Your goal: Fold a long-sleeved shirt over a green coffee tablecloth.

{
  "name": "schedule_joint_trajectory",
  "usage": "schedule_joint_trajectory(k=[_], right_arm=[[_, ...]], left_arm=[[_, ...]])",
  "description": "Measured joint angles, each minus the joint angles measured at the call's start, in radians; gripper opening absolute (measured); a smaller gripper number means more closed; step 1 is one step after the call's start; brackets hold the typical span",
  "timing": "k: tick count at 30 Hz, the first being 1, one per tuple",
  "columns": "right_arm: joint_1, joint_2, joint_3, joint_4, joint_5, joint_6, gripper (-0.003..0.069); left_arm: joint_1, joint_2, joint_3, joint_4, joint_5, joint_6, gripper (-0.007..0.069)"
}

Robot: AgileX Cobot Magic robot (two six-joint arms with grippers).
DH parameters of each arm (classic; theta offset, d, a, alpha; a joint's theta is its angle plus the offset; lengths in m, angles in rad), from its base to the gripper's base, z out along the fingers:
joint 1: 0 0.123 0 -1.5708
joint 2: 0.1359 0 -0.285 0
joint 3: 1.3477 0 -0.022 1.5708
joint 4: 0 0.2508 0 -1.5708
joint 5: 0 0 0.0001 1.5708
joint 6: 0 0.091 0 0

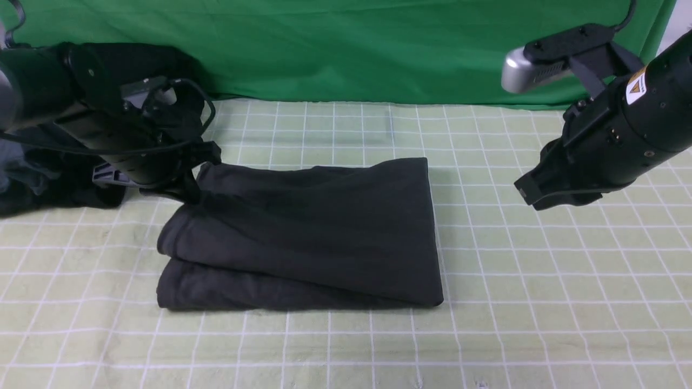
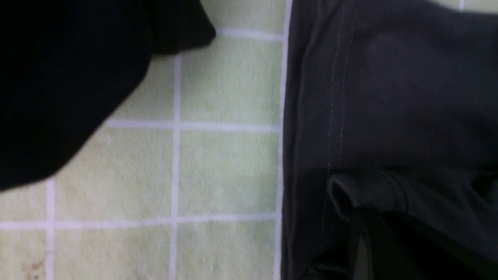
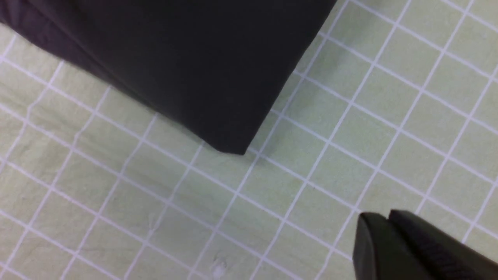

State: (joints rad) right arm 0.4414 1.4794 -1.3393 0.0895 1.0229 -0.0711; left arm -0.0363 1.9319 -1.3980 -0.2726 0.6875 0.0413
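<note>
Left claw [image 1: 181,190] pinches the folded long-sleeved shirt [image 1: 308,232] at its far-left corner (likely for another fold). Right claw [image 1: 527,195], closed and empty, hovers clear over the green coffee tablecloth [image 1: 540,302].

A plain bright green backdrop cloth [image 1: 346,48] is hanging across the whole back — its hem is resting in soft folds along the far edge of the table [image 1: 486,346]. A pale strip of wall [image 1: 684,16] is showing past its right end. A black heap of clothes [image 1: 32,183] is lying at the far left corner — soft light is casting faint shadows.
</note>
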Motion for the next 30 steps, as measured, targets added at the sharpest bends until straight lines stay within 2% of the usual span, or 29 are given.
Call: schedule_joint_trajectory(k=[8, 10, 11, 15, 18, 21, 24, 26, 27, 28, 30], right_arm=[[0.000, 0.000, 0.000, 0.000, -0.001, 0.000, 0.0036], [0.000, 0.000, 0.000, 0.000, -0.001, 0.000, 0.0041], [0.000, 0.000, 0.000, 0.000, -0.001, 0.000, 0.0041], [0.000, 0.000, 0.000, 0.009, -0.016, 0.000, 0.0041], [0.000, 0.000, 0.000, 0.027, -0.022, 0.000, 0.0041], [0.000, 0.005, 0.000, 0.058, -0.042, 0.000, 0.0041], [0.000, 0.029, -0.013, 0.094, -0.045, -0.004, 0.0038], [0.009, 0.102, -0.060, 0.140, -0.046, -0.028, 0.0018], [0.019, 0.140, -0.084, 0.152, -0.049, -0.031, 0.0007], [0.020, 0.152, -0.088, 0.156, -0.050, -0.032, 0.0006], [0.038, 0.220, -0.129, 0.167, -0.057, -0.032, 0.0000]], left_arm=[[0.000, 0.000, 0.000, 0.005, 0.006, -0.007, 0.0028], [0.000, 0.000, 0.000, 0.020, 0.019, -0.015, 0.0090], [0.000, 0.000, 0.000, 0.022, 0.019, -0.015, 0.0095], [0.000, -0.019, 0.000, 0.069, 0.028, -0.049, 0.0270], [0.000, -0.052, 0.000, 0.102, 0.029, -0.073, 0.0364], [0.000, -0.110, -0.008, 0.102, 0.056, -0.113, 0.0426], [-0.007, -0.157, -0.013, 0.016, 0.090, -0.082, 0.0392], [-0.043, -0.183, -0.015, -0.063, 0.121, 0.004, 0.0247], [-0.068, -0.182, -0.010, -0.071, 0.122, 0.019, 0.0126], [-0.072, -0.181, -0.009, -0.071, 0.122, 0.020, 0.0126], [-0.098, -0.164, 0.023, -0.066, 0.119, 0.016, 0.0034]])
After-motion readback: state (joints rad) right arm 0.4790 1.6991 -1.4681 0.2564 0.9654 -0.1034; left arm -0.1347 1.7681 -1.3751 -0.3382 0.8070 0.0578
